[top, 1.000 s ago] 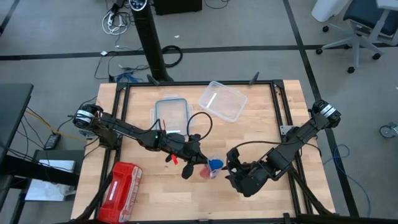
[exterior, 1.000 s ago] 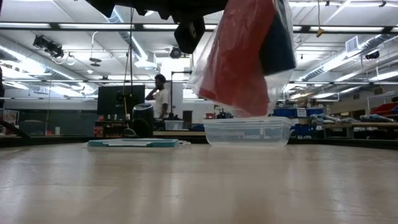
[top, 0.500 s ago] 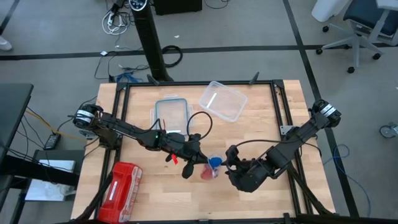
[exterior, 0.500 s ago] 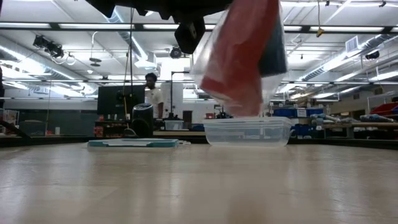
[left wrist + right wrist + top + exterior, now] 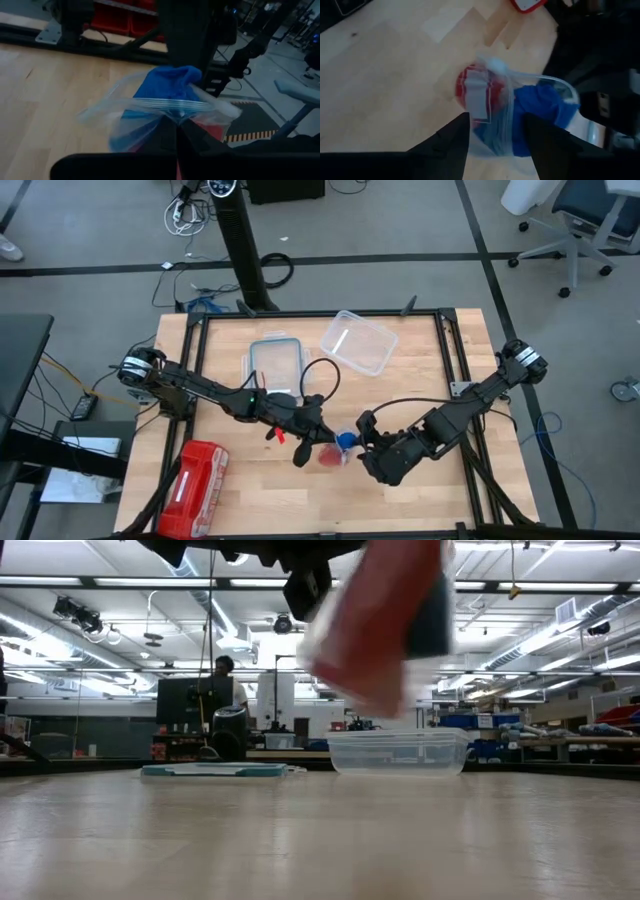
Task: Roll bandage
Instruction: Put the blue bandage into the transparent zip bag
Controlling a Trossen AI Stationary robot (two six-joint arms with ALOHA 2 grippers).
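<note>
A clear zip bag [image 5: 150, 117] hangs above the table's middle from my shut left gripper [image 5: 176, 134]. Inside it are the blue bandage [image 5: 167, 82], bunched up, and a red-pink roll [image 5: 475, 90]. In the high view the bag [image 5: 335, 450] sits between the two grippers. My right gripper [image 5: 495, 132] is open just to the right of the bag, pointing slantwise down at it, one finger on each side of the bag's upper part. In the low view the bag [image 5: 380, 620] hangs well clear of the table top. My left gripper pinches the bag's zip edge [image 5: 175, 106] between its two fingertips, about midway along the zip, reaching in nearly level from the table's left. The bag hangs below the fingers, clear of the table, with the bandage and the roll sagging inside. Whether my right gripper touches the bag cannot be told.
A red zip pouch [image 5: 192, 485] lies at the near left. At the far side stand a clear tub [image 5: 358, 340] and a flat lidded container [image 5: 276, 363]. A person [image 5: 222, 690] stands in the room behind the table.
The bag has swung under my left gripper, its lower end drifting toward the picture's left in the low view. My right gripper has rolled a little at the wrist and edged toward the bag.
</note>
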